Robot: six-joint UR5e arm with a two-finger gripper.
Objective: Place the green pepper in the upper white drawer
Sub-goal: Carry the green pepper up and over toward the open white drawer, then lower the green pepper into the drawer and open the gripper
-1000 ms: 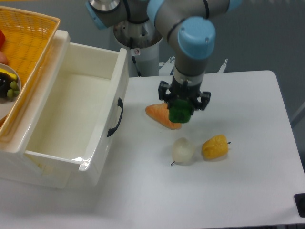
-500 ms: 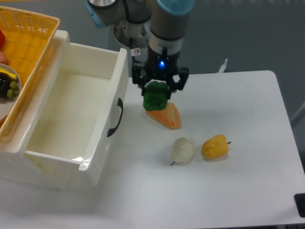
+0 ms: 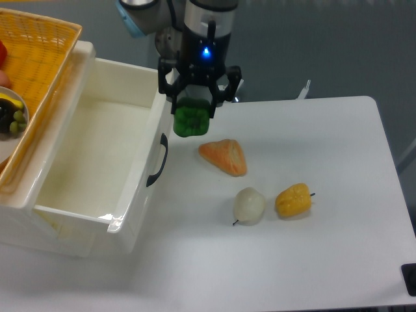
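by the far right corner of the upper white drawer, the gripper hangs with its fingers pinching the green pepper from both sides. the pepper is off the tabletop, just beside the drawer's front panel near the curved black handle, and outside the cavity. a blue light glows on the wrist above the gripper. the drawer stands pulled open, its interior bare white. a yellow woven basket sits on top of the cabinet at the left edge, holding a bowl with dark and green items. on the tabletop to the right of the drawer lie an orange wedge-shaped piece, a whitish round vegetable and a yellow pepper; the last two lie just beside each other, well apart from the held pepper.
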